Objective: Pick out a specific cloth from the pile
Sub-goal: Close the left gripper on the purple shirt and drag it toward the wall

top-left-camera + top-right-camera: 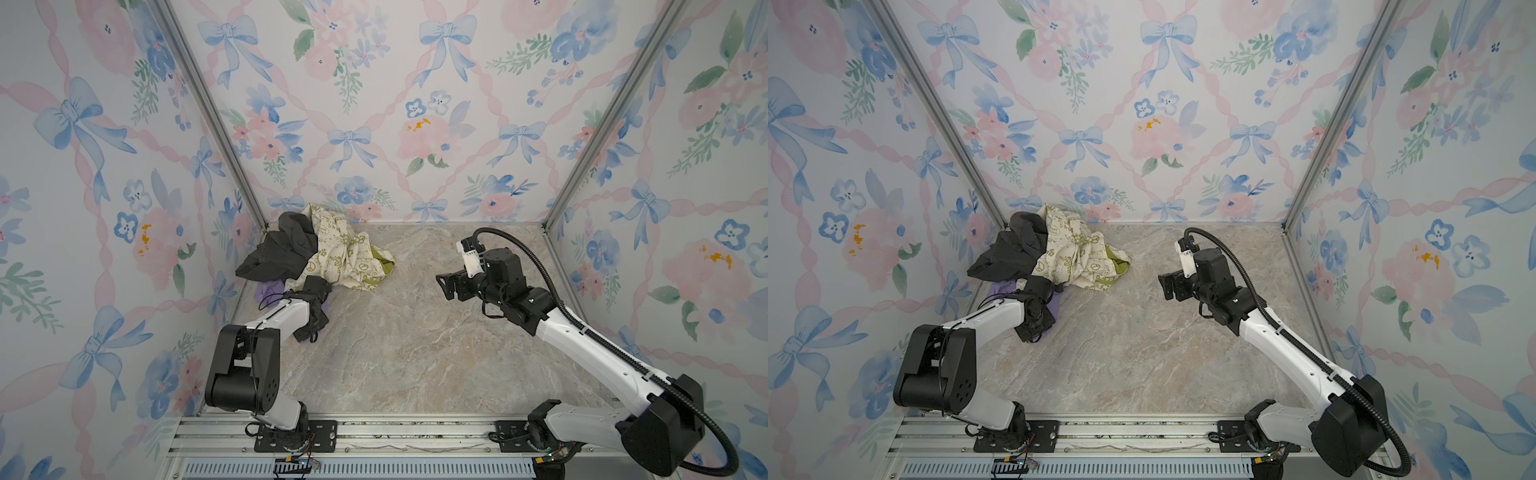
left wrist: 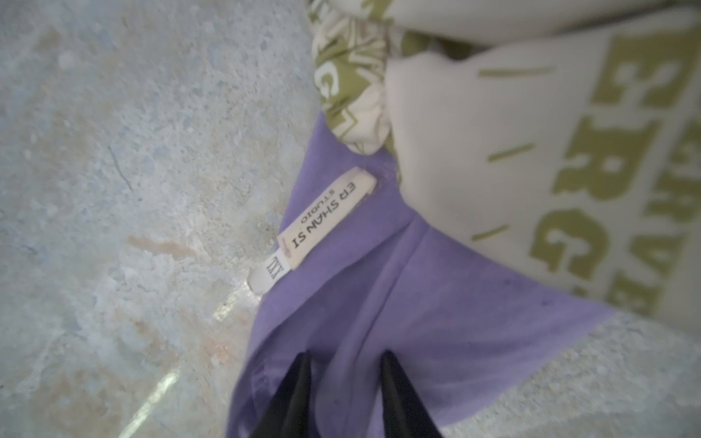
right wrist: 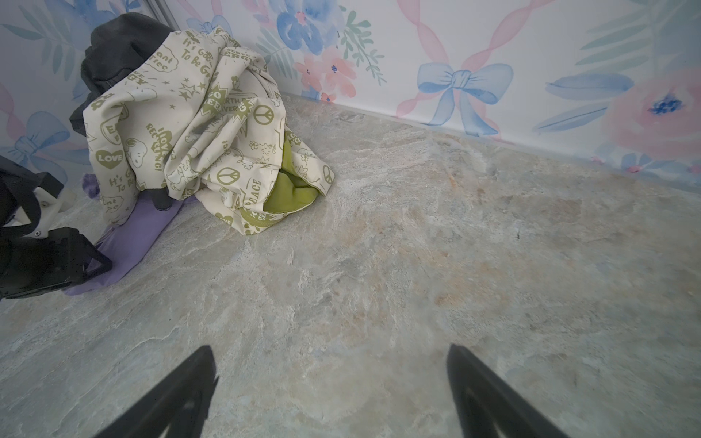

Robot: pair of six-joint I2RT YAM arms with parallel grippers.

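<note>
The cloth is lilac-purple with a white label. It lies on the table and runs under the near edge of the pile. The pile holds a dark grey cloth and a cream cloth with olive print, in the far left corner. In both top views only slivers of the purple cloth show beside my left wrist. My left gripper points down, closing on a raised fold of the cloth. My right gripper hovers open and empty over bare table, facing the pile.
The marble-look table is boxed in by floral walls on three sides, with aluminium posts at the far corners. A metal rail carrying both arm bases runs along the front edge. The cream cloth's olive lining spills toward the table's middle.
</note>
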